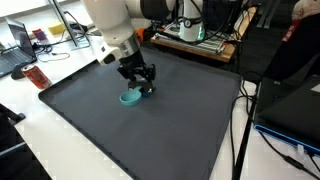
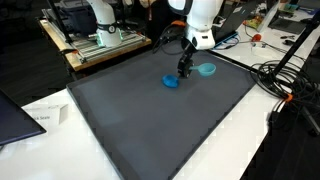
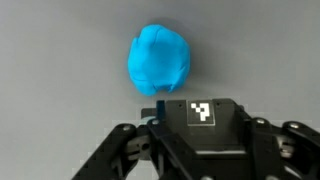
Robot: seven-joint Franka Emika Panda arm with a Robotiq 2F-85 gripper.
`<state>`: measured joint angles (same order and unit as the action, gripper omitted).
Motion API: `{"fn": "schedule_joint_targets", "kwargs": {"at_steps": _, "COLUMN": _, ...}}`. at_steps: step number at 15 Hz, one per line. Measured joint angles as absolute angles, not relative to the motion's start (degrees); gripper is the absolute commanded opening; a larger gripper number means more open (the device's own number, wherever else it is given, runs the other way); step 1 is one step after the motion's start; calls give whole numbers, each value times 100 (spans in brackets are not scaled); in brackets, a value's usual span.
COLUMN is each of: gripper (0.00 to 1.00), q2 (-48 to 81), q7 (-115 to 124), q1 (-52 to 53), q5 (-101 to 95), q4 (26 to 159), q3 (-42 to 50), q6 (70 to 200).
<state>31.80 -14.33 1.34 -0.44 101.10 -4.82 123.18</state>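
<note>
Just beside the blue lump (image 2: 171, 82) hangs the partly open tool (image 2: 183, 72).

Two blue things on or above one dark mat (image 2: 150, 120): one bright blue lump (image 2: 171, 82) upper centre of the frame, one paler blue dish (image 2: 207, 69) held just right of it.

In an exterior view's upper centre: lump on the mat (image 2: 140, 125) left of gripper (image 2: 183, 72), dish (image 2: 207, 69) in the air right of it.
</note>
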Motion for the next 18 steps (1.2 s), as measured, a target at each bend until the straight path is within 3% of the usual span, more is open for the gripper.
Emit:
{"fn": "schedule_joint_targets", "kwargs": {"at_steps": 9, "gripper": 35, "q2": 3181, "q7": -1433, "q1": 143, "q5": -44, "q4": 10620, "q3": -657, "q6": 13300}}
{"fn": "schedule_joint_targets", "kwargs": {"at_steps": 18, "gripper": 35, "q2": 3182, "q7": -1419, "q1": -37, "q5": 280, "q4": 10587, "q3": -656, "q6": 13160}}
